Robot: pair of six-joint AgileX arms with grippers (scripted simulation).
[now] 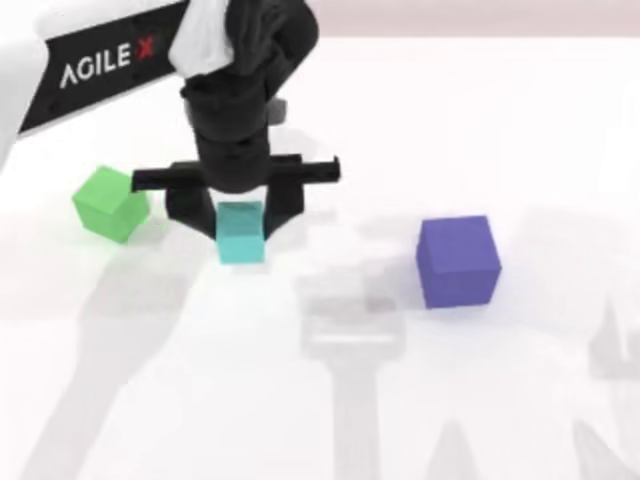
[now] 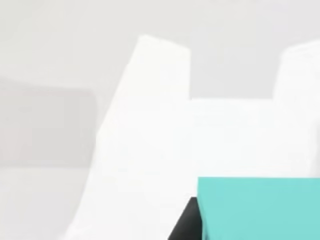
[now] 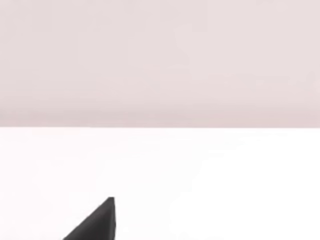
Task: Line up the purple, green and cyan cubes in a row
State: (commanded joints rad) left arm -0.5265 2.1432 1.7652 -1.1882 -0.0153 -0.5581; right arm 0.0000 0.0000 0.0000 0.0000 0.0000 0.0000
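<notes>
The small cyan cube (image 1: pixel 241 240) sits at centre-left between the two black fingers of my left gripper (image 1: pixel 240 215), which is shut on it. The left wrist view shows the cyan cube (image 2: pixel 260 210) pressed against one dark finger (image 2: pixel 190 225). I cannot tell if this cube rests on the table or hangs just above it. The green cube (image 1: pixel 110 203) lies to its left, slightly turned. The larger purple cube (image 1: pixel 458 260) stands to the right, apart from both. My right arm is out of the top view; one dark fingertip (image 3: pixel 102 222) shows in its wrist view, nothing beside it.
The white table (image 1: pixel 330 420) carries only grey arm shadows in front of the cubes. The left arm's black and white body (image 1: pixel 240 60) reaches in from the upper left. The table's far edge (image 3: pixel 160 126) shows in the right wrist view.
</notes>
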